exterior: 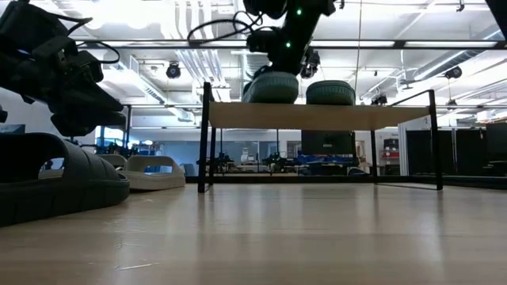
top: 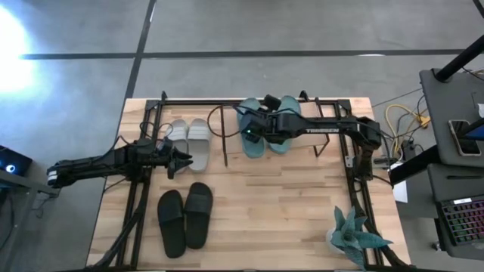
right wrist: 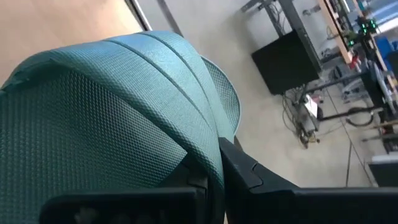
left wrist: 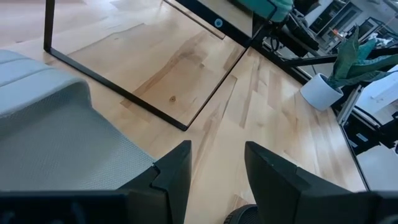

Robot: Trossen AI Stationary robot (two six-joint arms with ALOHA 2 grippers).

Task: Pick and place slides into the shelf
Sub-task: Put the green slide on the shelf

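The shelf's plank top (exterior: pixel 317 115) on its black wire frame (top: pixel 227 147) stands at the far middle of the table. Both teal slides (top: pixel 274 128) sit on the plank. My right gripper (top: pixel 246 134) is over the left teal slide (exterior: pixel 273 87), shut on it. The grey slides (top: pixel 189 136) lie soles down on the table left of the shelf. The black slides (top: pixel 184 219) lie nearer the front edge. My left gripper (top: pixel 184 161) is open just near of the grey pair, one finger (left wrist: pixel 177 168) close beside a grey slide (left wrist: pixel 56 137). My right gripper (right wrist: pixel 214 168) pinches the strap of the left teal slide at the strap's edge (right wrist: pixel 202 146). One finger (right wrist: pixel 249 174) shows outside the strap; the strap partly hides the other. It comes slanting down from the table's right. The sole appears to rest on the plank.
A potted plant (top: pixel 355 238) stands at the table's near right corner. The large black frame (top: pixel 140 189) runs along the table's left and right sides. Bare wood lies between the black slides and the plant. Cables and equipment (top: pixel 454 136) sit beyond the right edge.
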